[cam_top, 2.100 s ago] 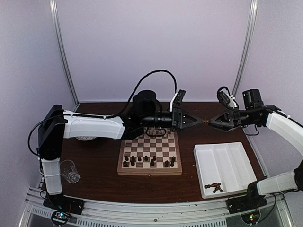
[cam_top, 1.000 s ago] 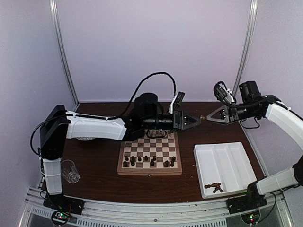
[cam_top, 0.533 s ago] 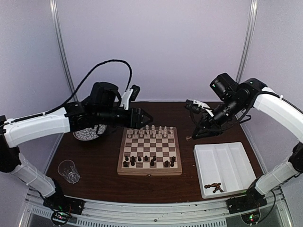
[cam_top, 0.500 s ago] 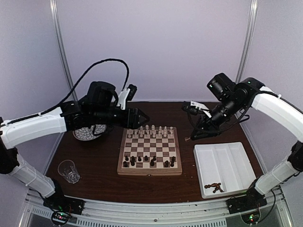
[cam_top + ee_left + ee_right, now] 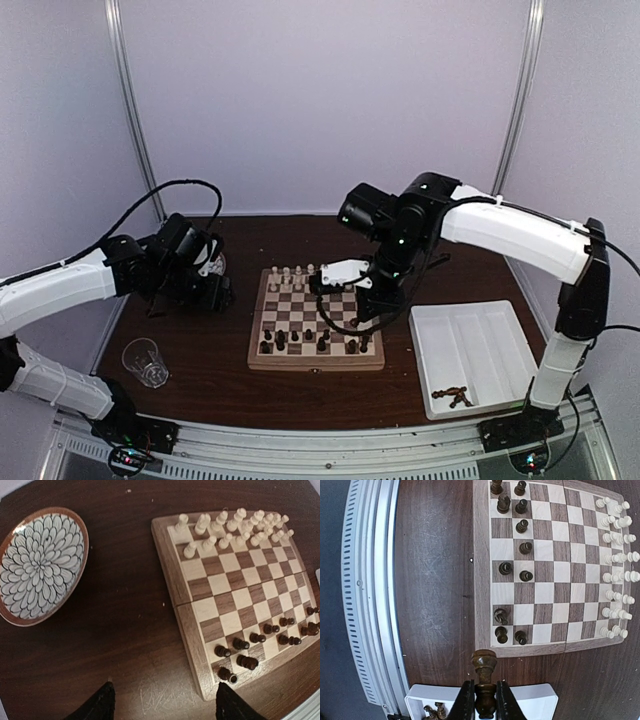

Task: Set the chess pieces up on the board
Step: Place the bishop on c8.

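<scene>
Smooth white shells along the long links of the left arm [image 5: 60, 290] and right arm [image 5: 510, 225], with black rounded motor housings at the joints. Black, tapered left fingers [image 5: 100, 707]; dark, narrow right fingers [image 5: 466, 700] with paler edges. Behind the left fingers, a thin black cable [image 5: 150, 200] arching free of the shell. Just behind the right fingers, a small white bracket [image 5: 340, 272]. Farthest from the fingers, black bases [image 5: 515, 432] with tiny green and red lights.
</scene>
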Motion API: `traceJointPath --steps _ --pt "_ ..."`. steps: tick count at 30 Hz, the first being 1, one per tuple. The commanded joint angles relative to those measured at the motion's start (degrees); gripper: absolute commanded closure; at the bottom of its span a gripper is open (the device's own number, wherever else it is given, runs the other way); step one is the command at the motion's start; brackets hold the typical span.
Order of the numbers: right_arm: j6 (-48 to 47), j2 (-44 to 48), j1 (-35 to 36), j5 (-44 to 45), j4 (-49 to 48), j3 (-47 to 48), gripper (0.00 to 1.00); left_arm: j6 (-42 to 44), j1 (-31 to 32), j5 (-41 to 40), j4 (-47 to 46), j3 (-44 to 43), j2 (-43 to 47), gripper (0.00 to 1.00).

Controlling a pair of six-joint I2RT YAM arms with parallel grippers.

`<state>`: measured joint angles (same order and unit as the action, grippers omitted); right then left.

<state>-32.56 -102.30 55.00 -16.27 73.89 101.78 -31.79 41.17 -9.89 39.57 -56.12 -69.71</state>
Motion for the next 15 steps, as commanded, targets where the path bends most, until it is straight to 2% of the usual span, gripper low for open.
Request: traceJointPath --steps 1,7,15 --pt "-1.92 -4.71 3.73 7.58 2.73 5.91 0.98 -3.24 -0.39 3.27 -0.76 3.30 0.69 0.31" --pt "-3.15 -12.75 6.89 11.19 5.61 12.31 0.98 -4.74 -0.39 5.54 -2.80 5.48 0.63 0.32" --pt "-3.33 -17.55 8.39 14.19 6.18 15.77 0.98 -4.38 -0.39 5.67 -3.14 6.06 1.34 0.32"
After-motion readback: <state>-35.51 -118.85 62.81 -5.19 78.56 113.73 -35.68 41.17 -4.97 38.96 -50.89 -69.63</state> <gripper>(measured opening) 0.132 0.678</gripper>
